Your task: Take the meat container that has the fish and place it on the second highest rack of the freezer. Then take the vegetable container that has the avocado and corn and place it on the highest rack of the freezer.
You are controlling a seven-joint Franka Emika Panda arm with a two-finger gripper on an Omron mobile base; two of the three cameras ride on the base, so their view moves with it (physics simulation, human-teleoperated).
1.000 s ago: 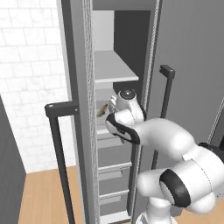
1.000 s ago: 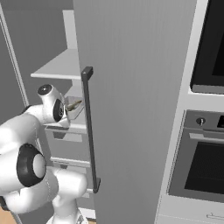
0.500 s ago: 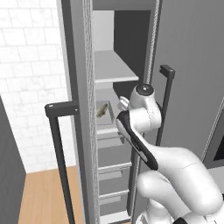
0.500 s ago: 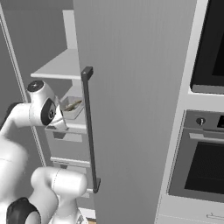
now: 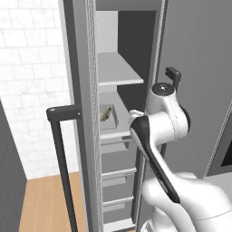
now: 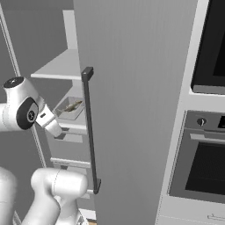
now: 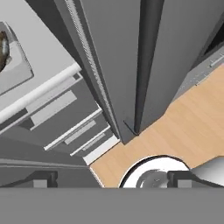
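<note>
Grey freezer [image 5: 86, 113] stands open in the left base view; the fish [image 5: 106, 113] lies in its container [image 5: 110, 119] on the second shelf, just left of the arm's wrist. From the right base view, the container [image 6: 70, 108] sits beside the end effector [image 6: 59, 132]. The hand view shows the end effector [image 7: 111, 179] fully open, holding nothing, with the container [image 7: 13, 65] at upper left, apart.

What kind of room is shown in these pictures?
Most likely a home kitchen: a tall open freezer with shelves and drawers, a built-in wall oven beside it, and a tray holding a fish on one shelf.
</note>
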